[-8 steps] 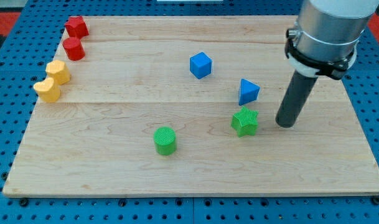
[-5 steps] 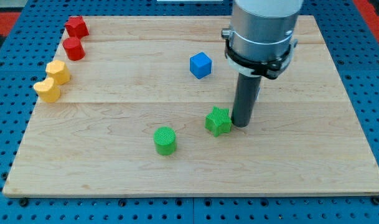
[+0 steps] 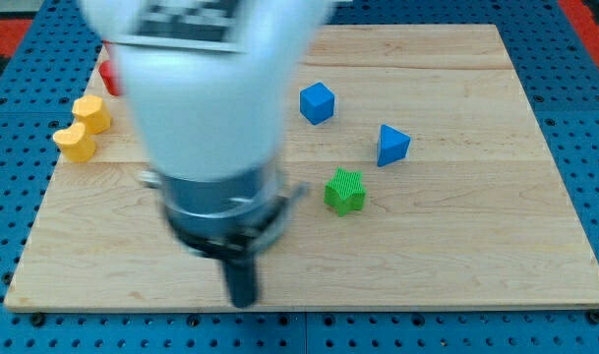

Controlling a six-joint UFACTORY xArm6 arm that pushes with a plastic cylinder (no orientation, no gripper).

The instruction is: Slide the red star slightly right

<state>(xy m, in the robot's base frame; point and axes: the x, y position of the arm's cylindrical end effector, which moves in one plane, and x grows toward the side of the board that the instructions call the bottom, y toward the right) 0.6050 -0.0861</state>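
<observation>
tip low on the desk, red star far up-left

there are no jaws to open or close, only the rod's tip [image 3: 243, 301] near the desk's [image 3: 476, 256] bottom edge; the red star is hidden behind the blurred arm, toward the view's top left, only a red sliver [image 3: 107, 77] showing.

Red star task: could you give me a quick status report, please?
My tip at the view's bottom edge, far from the blocks. Red star hidden behind the arm; only a red sliver shows. Green star sits mid-board.
</observation>
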